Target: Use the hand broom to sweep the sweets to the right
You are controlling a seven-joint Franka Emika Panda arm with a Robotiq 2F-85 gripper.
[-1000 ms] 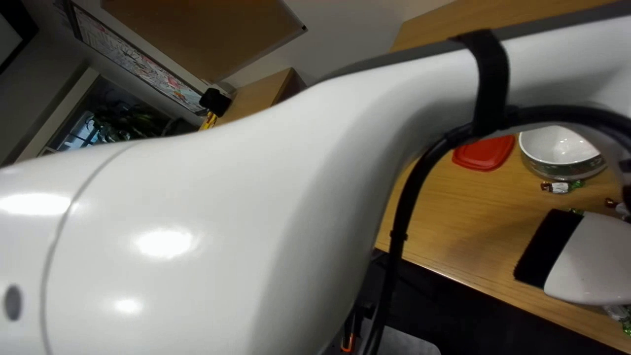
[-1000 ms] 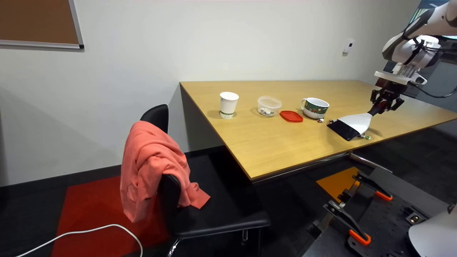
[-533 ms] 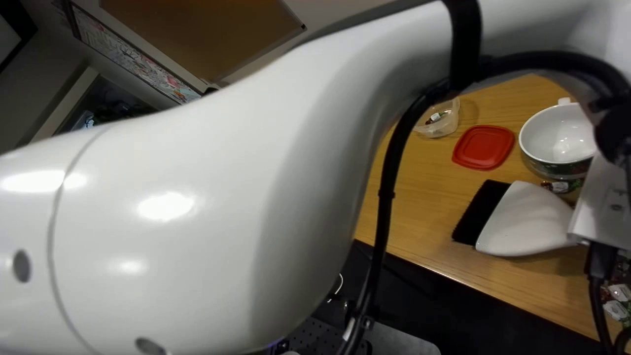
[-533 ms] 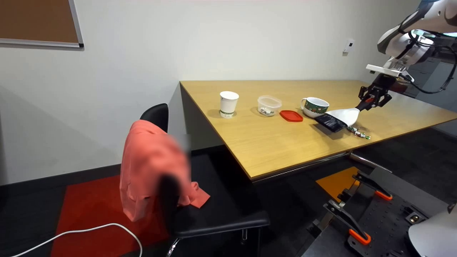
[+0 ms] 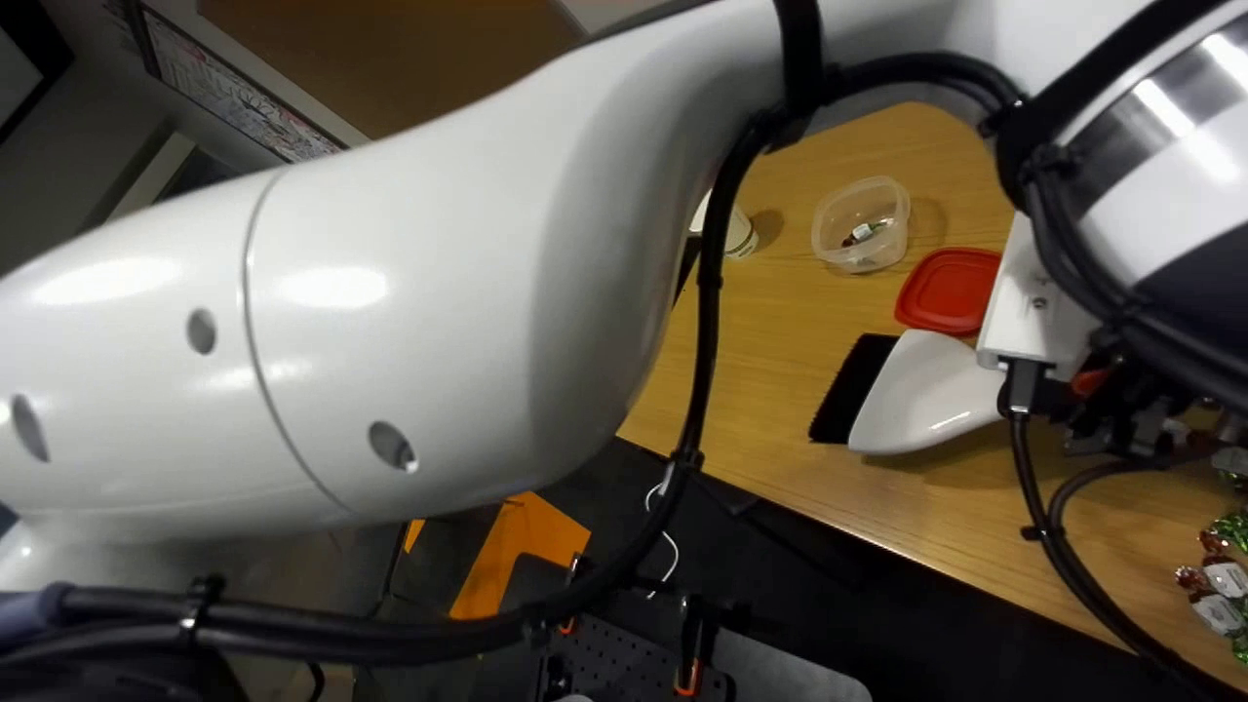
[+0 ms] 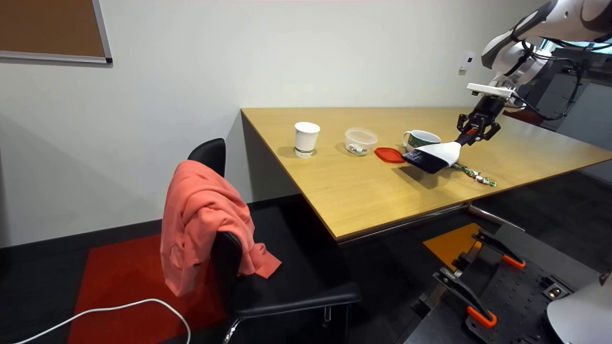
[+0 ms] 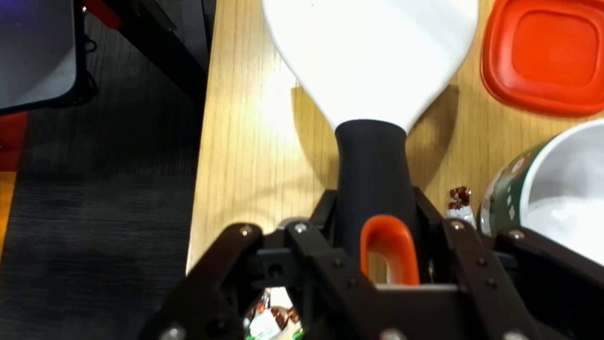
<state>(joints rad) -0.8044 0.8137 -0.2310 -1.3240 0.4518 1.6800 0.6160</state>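
Pickup is done: hand [image 7: 375, 208] is clamped around the black handle [image 7: 373, 156] of the broom [image 6: 444, 152], head toward 12 o'clock in the wrist view.

Putting the broom down is probably the part left. Sweets [image 6: 479, 178] lie on the counter [image 6: 344, 191] in a loose line, from by the broom's neck out toward 4 o'clock in an exterior view, far end near the counter edge. Wrist view: a clump [image 7: 264, 326] at 7 o'clock from the handle, partly hidden, plus a stray sweet [image 7: 460, 205] at 3 o'clock, just beside the mug [image 7: 507, 196]; can't tell if they touch.

Bristles [image 5: 854, 390] are past the line on its 10 o'clock side in both exterior views and, going by the shadow [image 6: 420, 178], look lifted off the counter. So probably no sweep contact now. Reads as carried away from the sweets, to be set down; whether any push is already done, can't tell.

Left, on that reading: lower the broom to the counter, let go, move off. Red lid [image 6: 388, 155] is close at 9 o'clock of the bristles in an exterior view, so little room there. Tub [image 5: 863, 219] holds at least one sweet too; probably out of scope. No finish mark visible, so progress is a guess: nearly done.
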